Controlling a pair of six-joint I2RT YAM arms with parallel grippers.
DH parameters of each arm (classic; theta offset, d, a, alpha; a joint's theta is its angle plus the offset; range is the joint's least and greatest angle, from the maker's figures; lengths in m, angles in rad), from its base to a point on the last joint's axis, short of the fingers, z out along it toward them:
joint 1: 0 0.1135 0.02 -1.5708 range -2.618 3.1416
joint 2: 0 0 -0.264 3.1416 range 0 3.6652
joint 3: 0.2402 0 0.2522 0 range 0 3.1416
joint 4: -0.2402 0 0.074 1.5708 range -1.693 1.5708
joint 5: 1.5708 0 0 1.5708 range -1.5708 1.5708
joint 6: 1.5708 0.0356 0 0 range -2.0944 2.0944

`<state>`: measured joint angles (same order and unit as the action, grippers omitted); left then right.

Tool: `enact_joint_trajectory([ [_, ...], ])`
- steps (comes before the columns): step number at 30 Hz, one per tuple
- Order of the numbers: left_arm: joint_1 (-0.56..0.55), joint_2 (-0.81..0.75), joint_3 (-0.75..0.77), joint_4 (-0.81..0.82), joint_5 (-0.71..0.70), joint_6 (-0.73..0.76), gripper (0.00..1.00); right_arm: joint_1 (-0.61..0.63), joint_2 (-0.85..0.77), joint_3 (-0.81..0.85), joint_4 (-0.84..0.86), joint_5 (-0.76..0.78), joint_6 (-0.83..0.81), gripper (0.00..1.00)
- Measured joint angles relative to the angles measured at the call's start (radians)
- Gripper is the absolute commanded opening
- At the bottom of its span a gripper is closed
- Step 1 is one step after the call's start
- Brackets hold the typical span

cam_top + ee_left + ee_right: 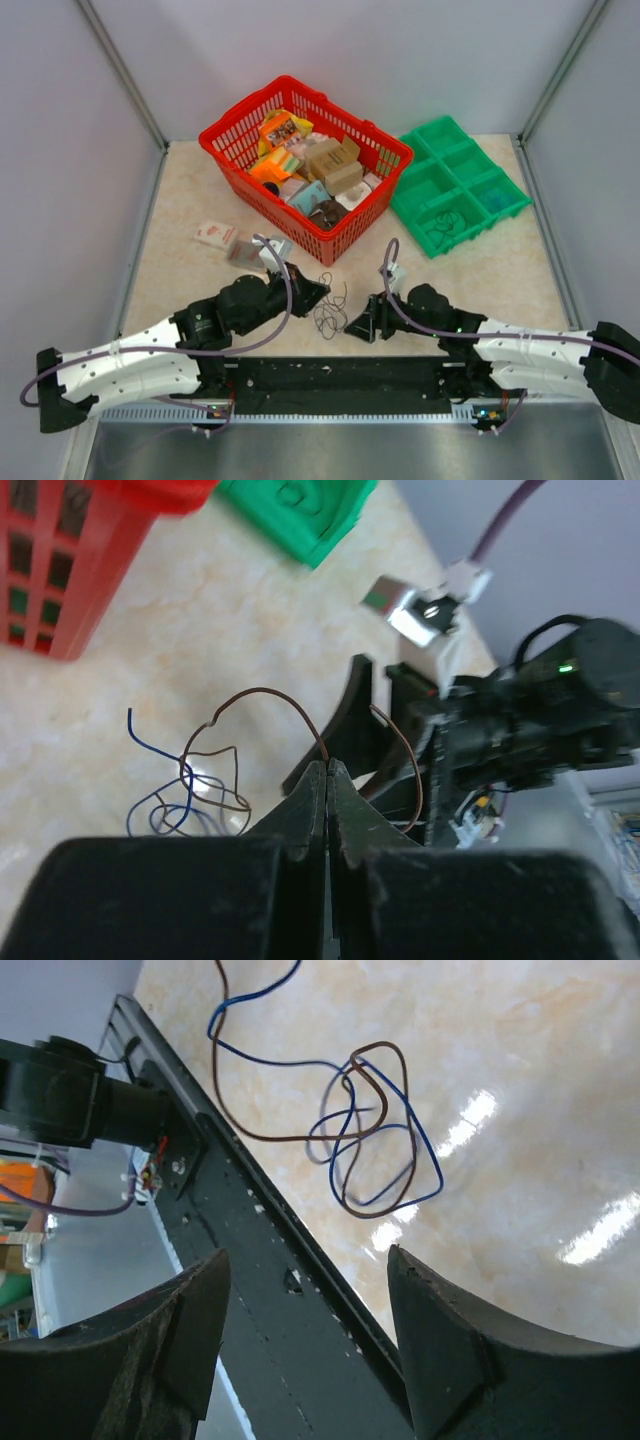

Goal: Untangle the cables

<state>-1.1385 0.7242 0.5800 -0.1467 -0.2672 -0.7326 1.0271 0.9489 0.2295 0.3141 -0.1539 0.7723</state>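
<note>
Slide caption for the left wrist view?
Left hand shut on a brown strand of the tangled cables hanging above the table.

A robot lab cell: grey panel walls (70,120) on metal posts (120,70) box in a counter (500,285) carrying two bolted arms (140,365).

The cables (375,1150) are thin strands of brown and bright blue. They hang from the left gripper above a table (500,280) patterned like cream stone with faint orange-beige veining. At upper centre of the overhead view the basket (300,228) is vivid red with a lattice of slots, and the boxes (335,160) in it are orange, tan and white. To its right the tray (470,185) is emerald green. The left gripper (327,775) and right gripper (305,1270) are matt black. The arms (130,365) are white, with lilac cords (290,295).
</note>
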Motion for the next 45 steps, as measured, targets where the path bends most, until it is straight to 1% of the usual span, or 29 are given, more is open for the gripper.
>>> enact_joint_trajectory([
  [3, 0.000, -0.014, 0.056, 0.032, 0.037, 0.035, 0.00, 0.000, -0.017, -0.010, 0.066, -0.001, -0.012, 0.70],
  [6, 0.000, -0.016, 0.108, 0.059, 0.067, 0.055, 0.00, 0.000, -0.098, -0.019, 0.090, 0.001, -0.063, 0.69],
  [9, 0.000, -0.013, 0.137, 0.053, 0.071, 0.045, 0.00, 0.000, -0.191, 0.009, 0.039, 0.029, -0.148, 0.70],
  [11, 0.000, -0.005, 0.153, 0.027, 0.068, 0.018, 0.00, 0.001, -0.241, 0.054, -0.034, 0.074, -0.211, 0.72],
  [14, 0.005, 0.005, 0.159, 0.003, 0.070, -0.035, 0.00, 0.000, -0.291, 0.135, -0.103, 0.148, -0.313, 0.71],
  [17, 0.009, 0.005, 0.158, 0.008, 0.093, -0.088, 0.00, 0.000, -0.277, 0.192, -0.105, 0.175, -0.402, 0.69],
  [21, 0.012, 0.005, 0.157, 0.032, 0.142, -0.143, 0.00, 0.000, -0.194, 0.245, -0.106, 0.190, -0.506, 0.66],
  [24, 0.012, 0.010, 0.157, 0.050, 0.177, -0.167, 0.00, 0.000, -0.125, 0.264, -0.119, 0.202, -0.569, 0.62],
  [31, 0.012, 0.038, 0.157, 0.068, 0.227, -0.199, 0.00, 0.000, -0.090, 0.307, -0.117, 0.198, -0.622, 0.59],
  [37, 0.012, 0.038, 0.157, 0.078, 0.237, -0.212, 0.00, 0.000, -0.098, 0.307, -0.061, 0.169, -0.615, 0.50],
  [40, 0.012, 0.039, 0.157, 0.093, 0.247, -0.213, 0.00, 0.000, -0.090, 0.307, -0.017, 0.155, -0.607, 0.40],
  [41, 0.012, 0.040, 0.157, 0.097, 0.253, -0.212, 0.00, 0.000, -0.084, 0.307, -0.003, 0.152, -0.603, 0.34],
  [42, 0.012, 0.042, 0.157, 0.099, 0.258, -0.212, 0.00, 0.000, -0.080, 0.307, 0.006, 0.151, -0.597, 0.26],
  [43, 0.012, 0.045, 0.157, 0.100, 0.264, -0.211, 0.00, 0.000, -0.075, 0.307, 0.016, 0.150, -0.590, 0.12],
  [44, 0.012, 0.047, 0.157, 0.100, 0.268, -0.211, 0.04, 0.000, -0.072, 0.307, 0.026, 0.147, -0.583, 0.00],
  [45, 0.012, 0.051, 0.157, 0.100, 0.271, -0.208, 0.24, 0.000, -0.071, 0.306, 0.039, 0.143, -0.574, 0.00],
])
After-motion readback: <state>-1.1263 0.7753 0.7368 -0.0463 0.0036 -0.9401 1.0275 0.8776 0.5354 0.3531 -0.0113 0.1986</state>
